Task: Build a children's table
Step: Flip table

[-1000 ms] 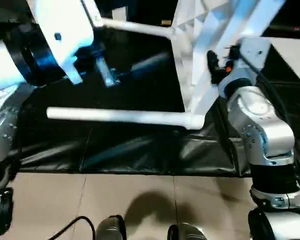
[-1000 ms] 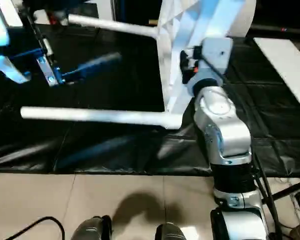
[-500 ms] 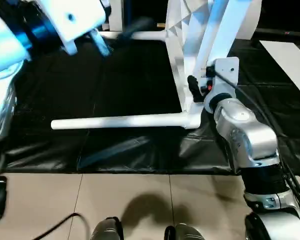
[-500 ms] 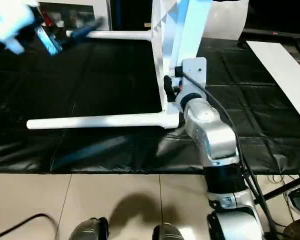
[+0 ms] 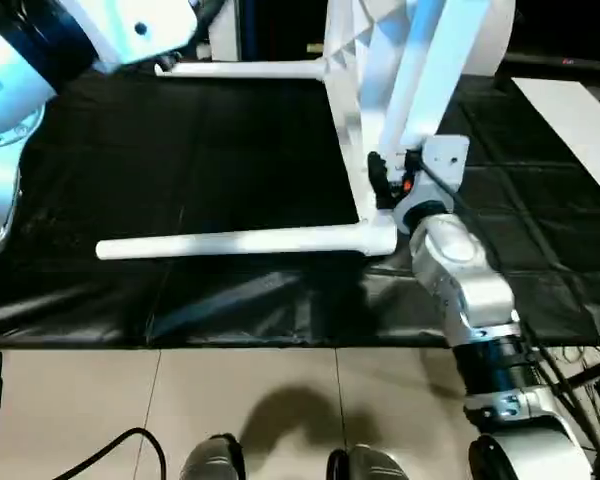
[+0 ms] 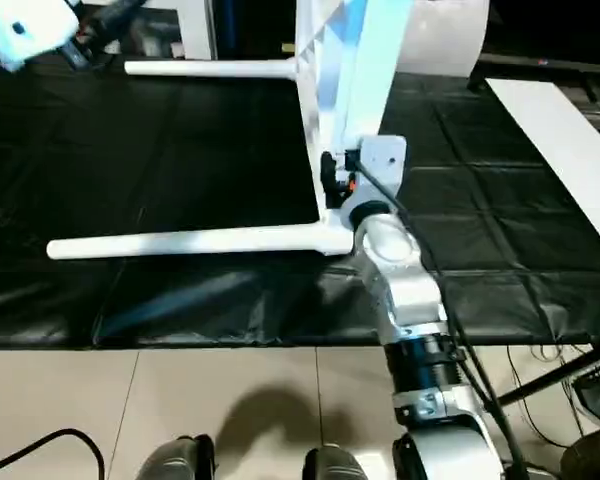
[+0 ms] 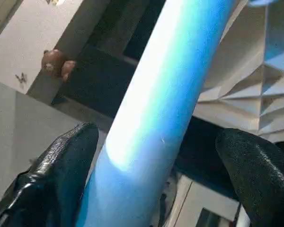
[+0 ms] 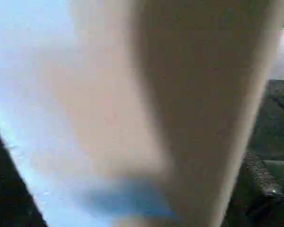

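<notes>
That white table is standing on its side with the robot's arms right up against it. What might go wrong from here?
The table top stands on edge, propped on the near leg, so a push from the right gripper at its edge might tip it. In the left wrist view, the left gripper's fingers are spread wide around another leg without clamping it, so it may slip.

Left arm is up high and out to the side, silver forearm raised, and the left hand [image 7: 156,170] has its two black fingers [image 7: 66,165] spread really wide. Right arm reaches straight forward from low down, forearm angled up, right hand [image 5: 385,180] out front; can't tell how its fingers sit.
</notes>
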Controlling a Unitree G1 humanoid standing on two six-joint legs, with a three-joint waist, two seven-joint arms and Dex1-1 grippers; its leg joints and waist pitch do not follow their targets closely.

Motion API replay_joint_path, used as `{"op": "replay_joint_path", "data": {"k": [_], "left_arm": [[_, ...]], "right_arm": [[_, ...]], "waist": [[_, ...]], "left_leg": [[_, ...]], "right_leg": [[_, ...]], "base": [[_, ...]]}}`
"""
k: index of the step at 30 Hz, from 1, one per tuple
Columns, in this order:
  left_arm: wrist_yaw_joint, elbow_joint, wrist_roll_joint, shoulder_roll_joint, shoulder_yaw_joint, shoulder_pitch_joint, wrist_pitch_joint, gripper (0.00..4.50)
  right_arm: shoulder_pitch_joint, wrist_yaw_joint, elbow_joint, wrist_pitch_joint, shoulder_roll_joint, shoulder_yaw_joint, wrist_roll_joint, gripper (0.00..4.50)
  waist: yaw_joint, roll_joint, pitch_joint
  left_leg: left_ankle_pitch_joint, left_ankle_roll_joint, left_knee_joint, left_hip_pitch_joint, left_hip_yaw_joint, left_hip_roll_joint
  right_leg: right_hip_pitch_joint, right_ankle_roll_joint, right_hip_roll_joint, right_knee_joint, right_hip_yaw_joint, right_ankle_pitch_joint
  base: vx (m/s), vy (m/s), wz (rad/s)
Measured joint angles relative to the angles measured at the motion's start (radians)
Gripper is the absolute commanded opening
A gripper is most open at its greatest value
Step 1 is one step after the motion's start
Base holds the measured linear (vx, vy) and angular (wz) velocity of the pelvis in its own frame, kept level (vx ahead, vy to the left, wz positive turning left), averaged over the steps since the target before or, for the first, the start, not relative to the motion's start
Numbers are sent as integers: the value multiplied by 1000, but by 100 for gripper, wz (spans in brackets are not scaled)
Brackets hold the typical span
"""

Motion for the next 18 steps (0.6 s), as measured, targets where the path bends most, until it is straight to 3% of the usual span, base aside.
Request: {"op": "replay_joint_path", "data": {"k": [9, 18], "left_arm": [[31, 20, 26, -4, 5, 0, -31, 369], [42, 24, 34, -3, 20, 2, -34, 297]], "right_arm": [[-6, 16, 40, -52, 7, -12, -9, 199], [-7, 23, 46, -63, 8, -12, -27, 192]], "waist": [[2, 0, 0], [1, 1, 1]], "left_leg": [[0, 0, 0, 0, 0, 0], [0, 0, 0, 0, 0, 0]], "right_leg": [[0, -1, 0, 0, 1, 0], [-1, -1, 0, 0, 1, 0]], "base": [[0, 0, 0], [0, 0, 0]]}}
